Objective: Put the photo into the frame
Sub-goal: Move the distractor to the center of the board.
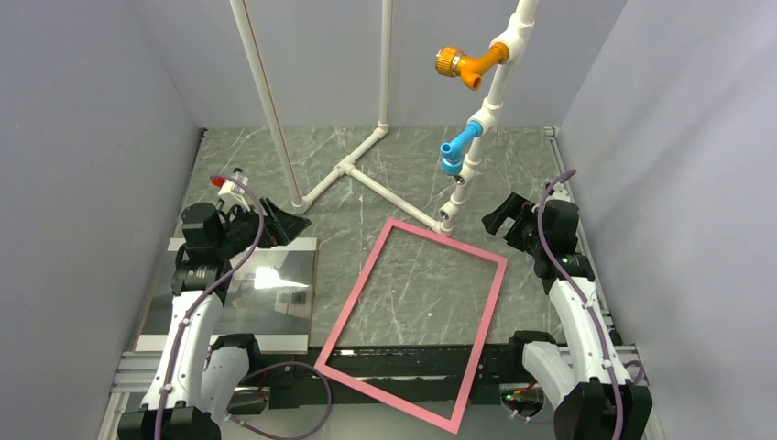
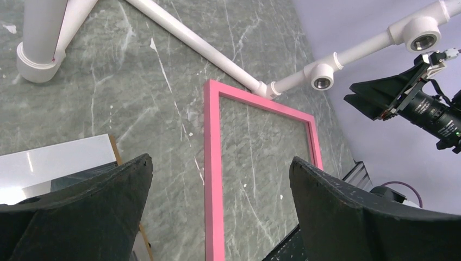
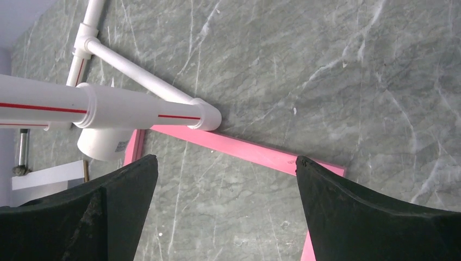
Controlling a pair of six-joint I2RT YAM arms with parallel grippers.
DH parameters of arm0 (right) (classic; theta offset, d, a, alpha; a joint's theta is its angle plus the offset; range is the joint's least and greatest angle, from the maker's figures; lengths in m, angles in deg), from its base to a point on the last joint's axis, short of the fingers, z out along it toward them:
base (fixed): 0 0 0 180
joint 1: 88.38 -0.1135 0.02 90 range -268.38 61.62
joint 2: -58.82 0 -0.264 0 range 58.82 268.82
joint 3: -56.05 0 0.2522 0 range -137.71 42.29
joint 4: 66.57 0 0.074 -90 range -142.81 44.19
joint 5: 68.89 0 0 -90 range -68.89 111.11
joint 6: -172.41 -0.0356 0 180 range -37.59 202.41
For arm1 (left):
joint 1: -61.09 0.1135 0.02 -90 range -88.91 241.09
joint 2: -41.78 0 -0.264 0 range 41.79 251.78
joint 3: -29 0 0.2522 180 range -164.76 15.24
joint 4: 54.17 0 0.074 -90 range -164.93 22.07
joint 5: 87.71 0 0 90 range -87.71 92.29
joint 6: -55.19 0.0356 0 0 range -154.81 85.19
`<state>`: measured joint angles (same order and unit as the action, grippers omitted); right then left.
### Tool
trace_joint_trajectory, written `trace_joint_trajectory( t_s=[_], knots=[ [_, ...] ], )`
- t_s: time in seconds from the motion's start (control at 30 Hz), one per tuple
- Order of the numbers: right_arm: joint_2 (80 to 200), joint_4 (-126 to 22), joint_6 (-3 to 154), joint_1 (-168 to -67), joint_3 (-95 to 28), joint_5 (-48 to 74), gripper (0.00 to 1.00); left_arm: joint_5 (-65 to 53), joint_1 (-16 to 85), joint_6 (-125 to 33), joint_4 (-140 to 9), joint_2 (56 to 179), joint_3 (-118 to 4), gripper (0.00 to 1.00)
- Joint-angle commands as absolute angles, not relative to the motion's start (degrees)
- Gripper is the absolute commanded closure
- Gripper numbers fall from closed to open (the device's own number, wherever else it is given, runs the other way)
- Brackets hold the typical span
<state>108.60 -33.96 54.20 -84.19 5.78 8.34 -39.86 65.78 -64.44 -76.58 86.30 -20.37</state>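
Observation:
The pink frame (image 1: 357,293) lies flat, pink face up, in the middle of the table, and its near corner hangs over the front edge. The marble shows through its open middle. The glossy photo (image 1: 275,284) lies flat at the left, partly under my left arm, with glare on it. My left gripper (image 1: 286,223) is open and empty, above the photo's far right corner. In the left wrist view the gripper (image 2: 220,159) looks down on the frame's left bar (image 2: 213,206) and the photo's white margin (image 2: 54,160). My right gripper (image 1: 499,220) is open and empty, just beyond the frame's far right corner (image 3: 244,149).
A white pipe stand (image 1: 366,151) rises at the back, and one foot touches the frame's far bar. It carries an orange fitting (image 1: 458,62) and a blue fitting (image 1: 454,151). A brown board edge (image 2: 115,149) shows under the photo. Grey walls close in both sides.

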Motion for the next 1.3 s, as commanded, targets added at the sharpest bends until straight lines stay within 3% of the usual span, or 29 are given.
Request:
trace_joint_trajectory(
  t_s=[0.0, 0.37, 0.83, 1.27],
  knots=[
    [108.41, -32.34, 55.03, -84.24, 2.3, 7.26, 0.0, -39.79, 65.49, -63.46, -76.65, 86.76, -21.76, 0.01],
    [109.26, -28.12, 54.34, -84.86, -0.76, 6.7, 0.0, -34.65, 58.49, -59.55, -84.09, 92.14, -24.73, 0.01],
    [108.57, -26.35, 54.79, -87.37, 0.29, 4.05, 0.0, -11.22, 37.86, -54.06, -95.29, 103.14, -33.82, 0.01],
    [103.64, -19.36, 59.77, -89.69, -6.32, 2.11, 0.0, -8.81, 34.57, -44.82, -98.61, 116.86, -52.16, 0.08]
  ],
)
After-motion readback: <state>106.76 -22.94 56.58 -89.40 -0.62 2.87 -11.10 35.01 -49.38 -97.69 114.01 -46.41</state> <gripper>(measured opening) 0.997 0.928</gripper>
